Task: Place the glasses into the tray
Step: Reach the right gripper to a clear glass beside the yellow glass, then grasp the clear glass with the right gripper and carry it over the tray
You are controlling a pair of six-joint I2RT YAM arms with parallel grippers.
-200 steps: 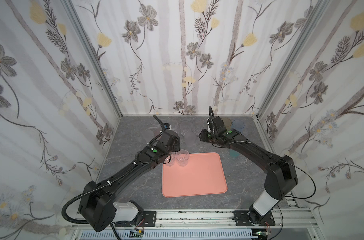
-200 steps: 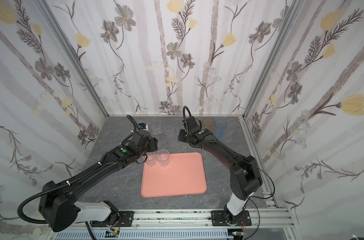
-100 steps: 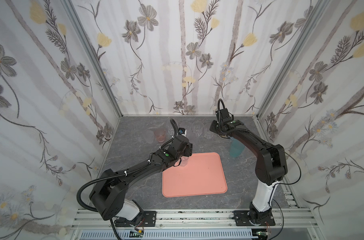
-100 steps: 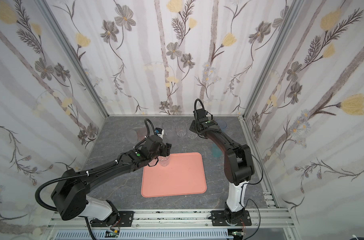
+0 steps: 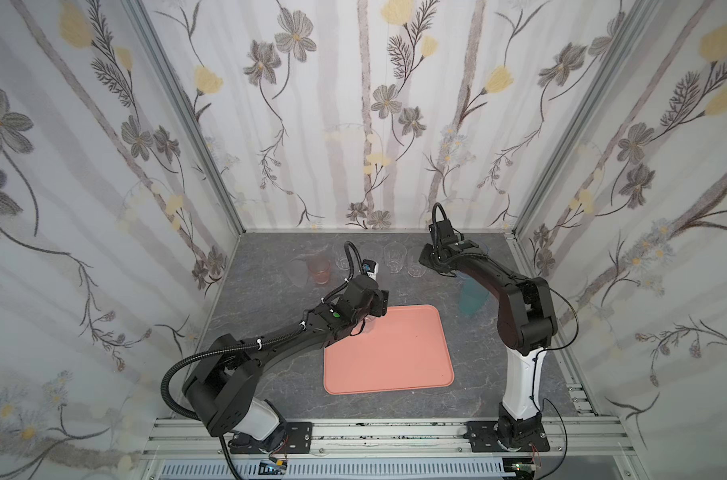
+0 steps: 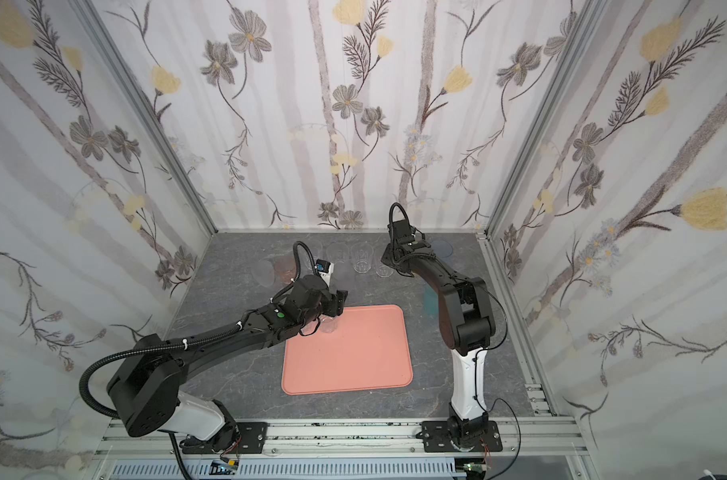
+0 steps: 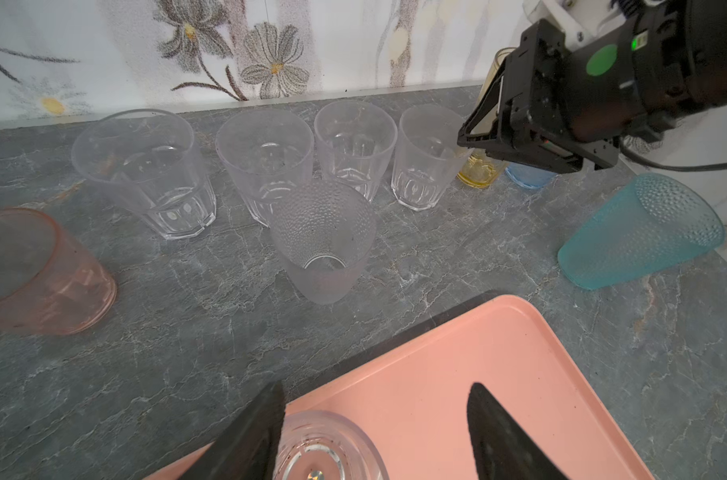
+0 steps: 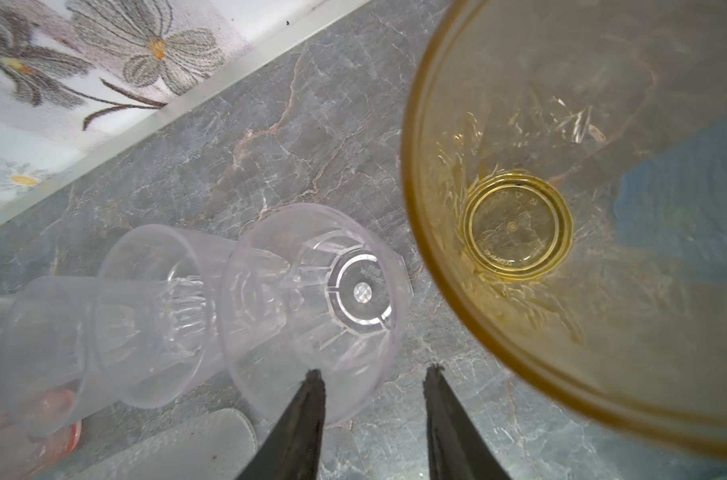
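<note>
Left gripper (image 7: 376, 399): released. Its two fingers stand wide apart over the far left corner of the tray (image 5: 395, 357).
Clear glass (image 7: 324, 449): upright on the tray at that corner. One finger is at its wall and the other is apart from it.
Left arm, change: a second ago the gripper was further back, over the table (image 5: 270, 299). Half a second ago it was already at the corner, and since then it has hardly moved.
Right gripper (image 8: 373, 370): open, with nothing between the fingers. It hangs over the table between a faceted glass (image 8: 345, 291) and the amber glass (image 8: 519, 228).
Right arm, change: a second ago it was stretched out more. It has folded since, and for the last half second the pose is nearly the same.
Pink glass (image 5: 320, 270): on the table at the back left. A second ago the left arm covered it, and now it shows.
Teal glass (image 5: 472, 299): on the table beside the tray's far right corner, not touching it.
Other clear glasses (image 7: 266, 158): in a row along the back wall, off the tray.
</note>
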